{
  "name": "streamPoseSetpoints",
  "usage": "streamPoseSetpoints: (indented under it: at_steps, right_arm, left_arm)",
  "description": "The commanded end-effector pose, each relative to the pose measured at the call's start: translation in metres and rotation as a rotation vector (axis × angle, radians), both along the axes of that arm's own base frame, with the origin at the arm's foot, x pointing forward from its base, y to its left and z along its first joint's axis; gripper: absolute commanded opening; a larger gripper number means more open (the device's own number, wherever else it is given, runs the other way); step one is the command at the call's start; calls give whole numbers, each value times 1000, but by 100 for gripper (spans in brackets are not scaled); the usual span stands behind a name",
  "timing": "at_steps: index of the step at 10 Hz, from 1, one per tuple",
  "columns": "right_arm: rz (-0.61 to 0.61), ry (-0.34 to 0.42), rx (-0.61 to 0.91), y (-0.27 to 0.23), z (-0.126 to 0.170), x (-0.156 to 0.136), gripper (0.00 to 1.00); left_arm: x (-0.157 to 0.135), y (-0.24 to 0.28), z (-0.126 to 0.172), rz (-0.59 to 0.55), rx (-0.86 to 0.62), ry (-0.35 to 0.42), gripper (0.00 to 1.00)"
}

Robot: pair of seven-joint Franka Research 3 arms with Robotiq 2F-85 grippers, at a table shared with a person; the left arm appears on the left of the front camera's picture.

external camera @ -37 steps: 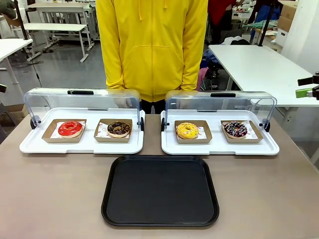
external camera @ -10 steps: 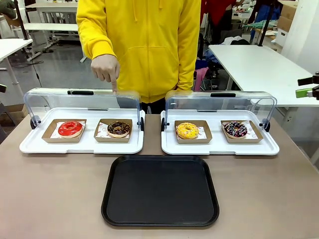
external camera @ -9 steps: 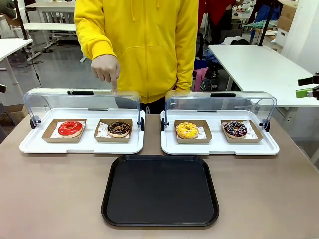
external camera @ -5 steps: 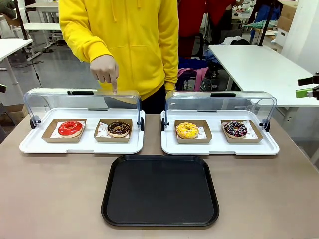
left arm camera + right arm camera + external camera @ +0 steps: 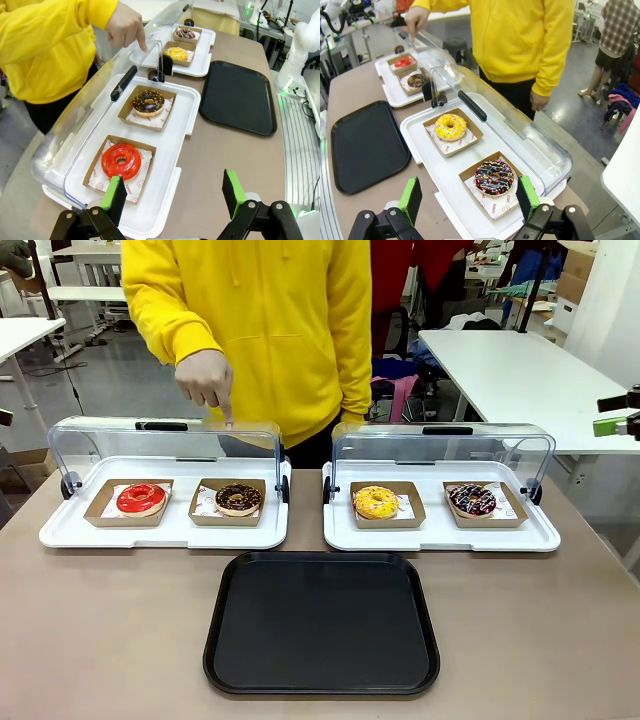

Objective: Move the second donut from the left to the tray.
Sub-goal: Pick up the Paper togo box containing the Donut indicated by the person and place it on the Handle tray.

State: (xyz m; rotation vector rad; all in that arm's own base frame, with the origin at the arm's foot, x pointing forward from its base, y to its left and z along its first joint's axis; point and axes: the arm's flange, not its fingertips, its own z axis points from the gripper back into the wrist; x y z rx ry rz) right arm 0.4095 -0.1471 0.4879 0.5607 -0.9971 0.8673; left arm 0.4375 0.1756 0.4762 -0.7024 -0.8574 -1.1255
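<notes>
Bright even indoor light, soft shadows, glare on clear lids (image 5: 165, 440), wide-angle bending in wrist views

The chocolate-iced ring donut (image 5: 238, 498) at centre left has pale specks and a tan rim. The flat rectangular plastic tray (image 5: 322, 623) at lower centre is plain black.

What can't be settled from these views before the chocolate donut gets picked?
- Front view: whether the person's fingertip touches the clear lid; depth is unclear.
- Front view: print on the paper under the second donut from the left; too small.
- Right wrist view: that donut, partly behind the nearer lid's black hinge.
</notes>
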Motion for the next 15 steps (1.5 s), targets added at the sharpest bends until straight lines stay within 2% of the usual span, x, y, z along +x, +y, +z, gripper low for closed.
streamPoseSetpoints:
  at_steps: [1,2,4,7,9,11,13,15]
  right_arm:
    - [4,-2,1,0,1,0,100]
    - [4,-2,1,0,1,0,100]
    - [4,-2,1,0,1,0,100]
    - [4,-2,1,0,1,0,100]
    - [4,-2,1,0,1,0,100]
    - [4,-2,1,0,1,0,100]
    - [4,-2,1,0,1,0,100]
    - [4,-2,1,0,1,0,100]
  left_arm:
    - [0,0,0,0,0,0,100]
    - [6,-16,15,-28,56,-11,100]
    - [27,-66,43,-82,158,24,100]
    - [49,-164,54,-202,356,71,100]
    - [54,-231,41,-281,491,101,100]
    - [50,-272,20,-306,571,106,100]
    - [46,-299,-6,-266,630,73,100]
    - [45,-315,-36,-200,703,-1,100]
